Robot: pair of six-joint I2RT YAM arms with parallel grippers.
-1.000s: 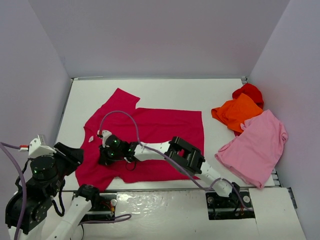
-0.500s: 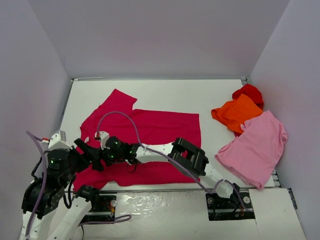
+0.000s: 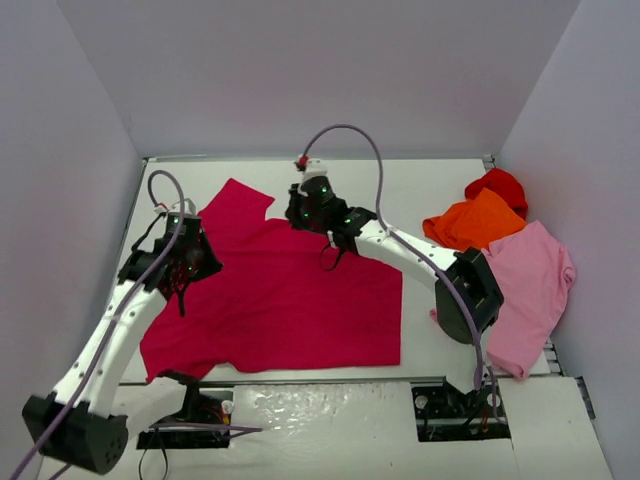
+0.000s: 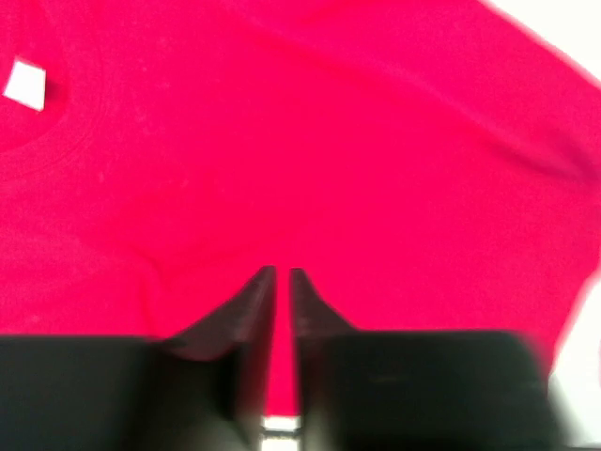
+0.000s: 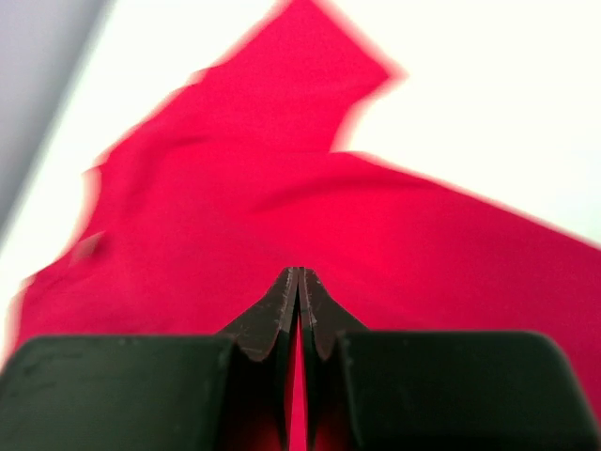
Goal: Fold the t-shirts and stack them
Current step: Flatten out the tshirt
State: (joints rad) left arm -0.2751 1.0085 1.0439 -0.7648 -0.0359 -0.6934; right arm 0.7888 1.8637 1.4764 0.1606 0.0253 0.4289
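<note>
Spread flat over the left and middle of the white table: the large crimson-magenta t-shirt, not yet folded. Lies sideways, collar toward the left wall, hem toward the right, one sleeve pointing at the far edge, the near-left corner down by the near edge. Shows a small white tag by the collar in the left wrist view.

Over the collar end of that shirt: the left gripper, jaws drawn almost together with only a thin slit between. Red fabric behind the tips; no telling about a grip on the cloth.

Over the far edge of the same shirt, just beside the root of the far sleeve: the right gripper, on an arm stretched across from the right base. Jaws closed tight, tips touching; no telling about a pinch of cloth there either.

Heaped at the right side of the table, parted from the crimson shirt by a strip of bare tabletop: the light pink t-shirt nearest, overlapping the orange t-shirt, and the red t-shirt farthest back, partly under the orange. All three rumpled.
</note>
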